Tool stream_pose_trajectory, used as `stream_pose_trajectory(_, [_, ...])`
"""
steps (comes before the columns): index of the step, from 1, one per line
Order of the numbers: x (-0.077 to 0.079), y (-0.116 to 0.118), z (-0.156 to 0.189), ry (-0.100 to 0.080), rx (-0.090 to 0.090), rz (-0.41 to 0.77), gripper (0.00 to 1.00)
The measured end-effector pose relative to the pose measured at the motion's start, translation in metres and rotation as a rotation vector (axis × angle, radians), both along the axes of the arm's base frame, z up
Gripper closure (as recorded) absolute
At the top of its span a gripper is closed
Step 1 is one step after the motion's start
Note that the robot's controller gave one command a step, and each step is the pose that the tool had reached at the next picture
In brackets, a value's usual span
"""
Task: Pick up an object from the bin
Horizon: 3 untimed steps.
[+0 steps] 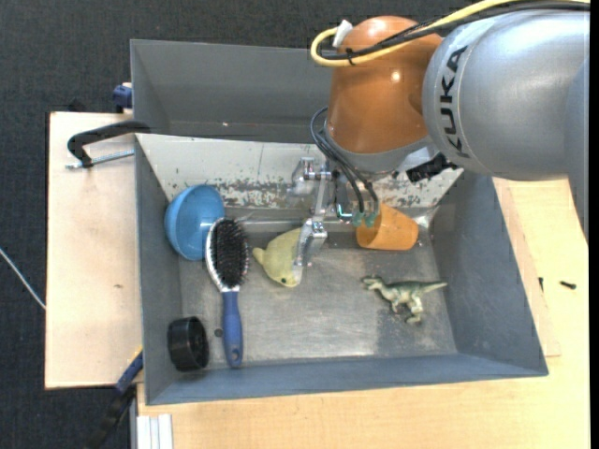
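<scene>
The claw hangs below the arm's orange cover, low in the back half of the bin, just in front of the rear wall. Cables and metal parts crowd it from this angle, so whether it is open or closed cannot be told, and nothing can be seen gripped in it. Its lowest metal part slants down to the left and meets the upper right edge of a pale yellow toy, a soft rounded lump lying near the middle of the floor; whether they actually touch or only overlap in the view is unclear. Just to the claw's right an orange cup lies on its side, its mouth turned toward the claw. A small toy dinosaur lies further forward, to the right of the yellow toy and well clear of the claw. To the left are a hairbrush with a blue handle, a blue bowl touching its bristle head, and a black cap in the front left corner.
</scene>
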<state>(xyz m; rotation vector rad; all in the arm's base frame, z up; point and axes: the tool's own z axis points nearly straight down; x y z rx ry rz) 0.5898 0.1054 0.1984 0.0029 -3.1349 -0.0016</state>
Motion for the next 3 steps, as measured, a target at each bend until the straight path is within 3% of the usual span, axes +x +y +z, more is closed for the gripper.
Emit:
stream_pose_trajectory(1, [0.011,-0.024,-0.126,-0.008,0.001,-0.076,0.00])
stream_pose_trajectory(2, [0.013,-0.024,-0.122,-0.016,0.002,-0.076,1.00])
stream_pose_trajectory(3, [-0.016,-0.034,0.037,-0.021,0.001,0.121,1.00])
